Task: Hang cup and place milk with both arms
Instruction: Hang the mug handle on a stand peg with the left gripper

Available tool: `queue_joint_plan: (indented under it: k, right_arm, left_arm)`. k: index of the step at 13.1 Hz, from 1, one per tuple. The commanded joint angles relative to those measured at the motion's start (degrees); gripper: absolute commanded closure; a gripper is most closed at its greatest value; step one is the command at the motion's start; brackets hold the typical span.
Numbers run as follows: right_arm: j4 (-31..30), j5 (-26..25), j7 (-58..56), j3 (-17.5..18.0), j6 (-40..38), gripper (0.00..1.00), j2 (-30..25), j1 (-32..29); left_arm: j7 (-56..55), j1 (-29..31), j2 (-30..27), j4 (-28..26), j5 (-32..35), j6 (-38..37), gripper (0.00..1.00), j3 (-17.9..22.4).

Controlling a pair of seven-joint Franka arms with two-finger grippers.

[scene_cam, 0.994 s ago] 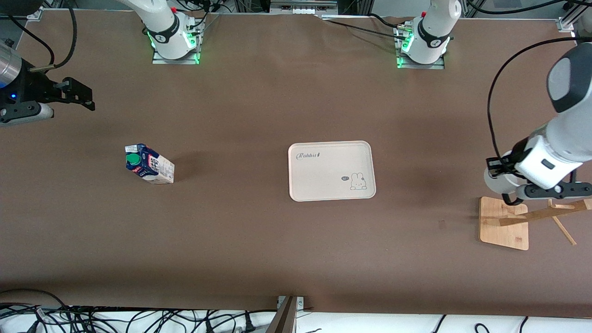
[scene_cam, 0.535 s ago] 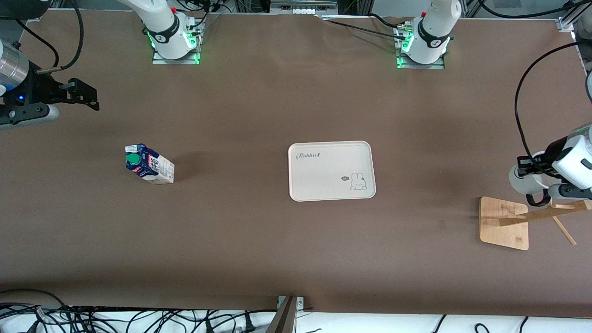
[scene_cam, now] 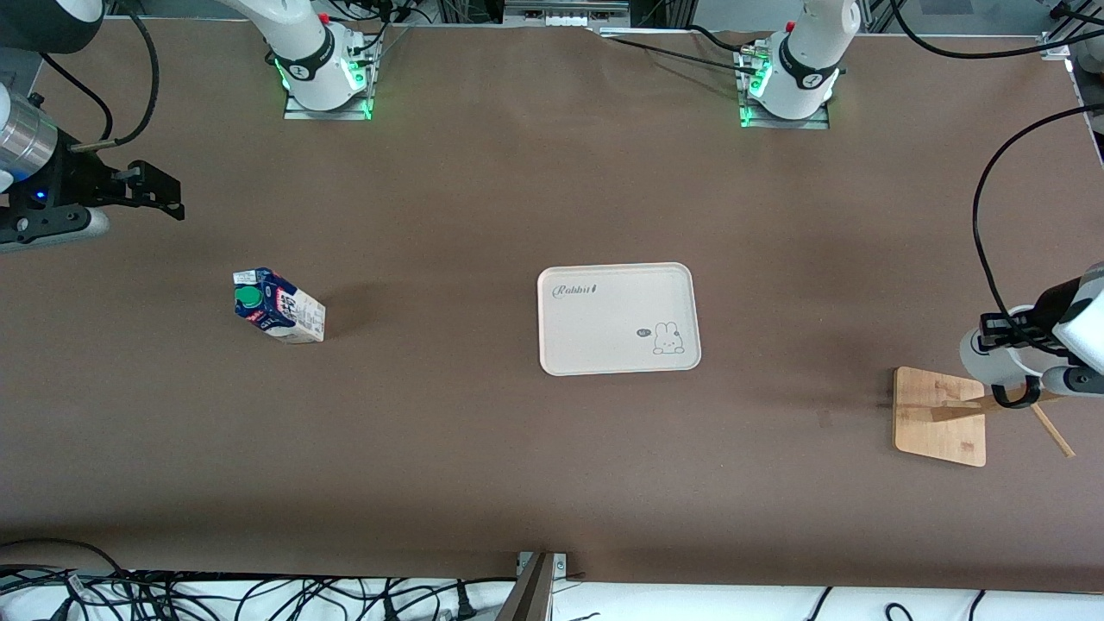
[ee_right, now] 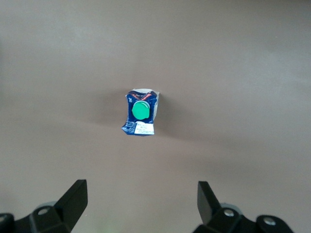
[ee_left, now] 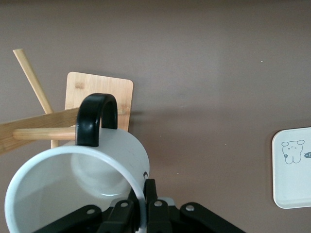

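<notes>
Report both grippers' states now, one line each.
Left gripper: shut on the cup, at the wooden rack.
Right gripper: open, empty, above the milk.

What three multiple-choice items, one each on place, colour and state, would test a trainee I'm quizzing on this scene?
1. The milk carton stands:
A. on the tray
B. on the table, toward the right arm's end
C. on the rack

2. The carton's cap is:
A. red
B. green
C. white

3. The right gripper is:
A. open
B. shut on the carton
C. shut on the mug

Answers: 1 B, the tray is bare. 2 B, plain from the right wrist. 3 A, fingers spread; the left gripper holds the mug at the rack.
</notes>
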Motion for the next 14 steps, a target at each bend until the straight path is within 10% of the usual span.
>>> queue_joint_plan:
  k: [1, 5, 6, 7, 14]
  right_arm:
    - [-1.72, -1.0, -0.39, 8.35, 1.15, 0.0, -1.33, -8.91]
    - [-2.07, -1.0, -0.39, 16.54, 1.32, 0.0, -1.41, -17.64]
    - [-2.68, -1.09, -0.39, 16.99, 1.5, 0.0, -1.85, -18.0]
    - [-2.94, -1.09, -0.39, 17.0, 1.59, 0.0, -2.2, -18.0]
    - [-2.07, -1.35, -0.39, 17.88, 1.5, 0.0, -2.03, -17.74]
  left_arm:
    - [1.34, 3.47, 1.55, 2.32, -3.82, -1.53, 1.0, -0.38]
    - [1.25, 5.15, 1.38, 2.41, -4.28, -3.37, 0.89, -0.3]
    - [1.25, 5.15, 1.38, 2.41, -3.75, -4.68, 0.15, -0.3]
    - [0.65, 5.15, 1.29, 2.41, -4.53, -4.87, 0.0, -0.38]
    - [0.81, -2.74, -6.25, 2.06, 2.92, -12.41, 0.0, -1.35]
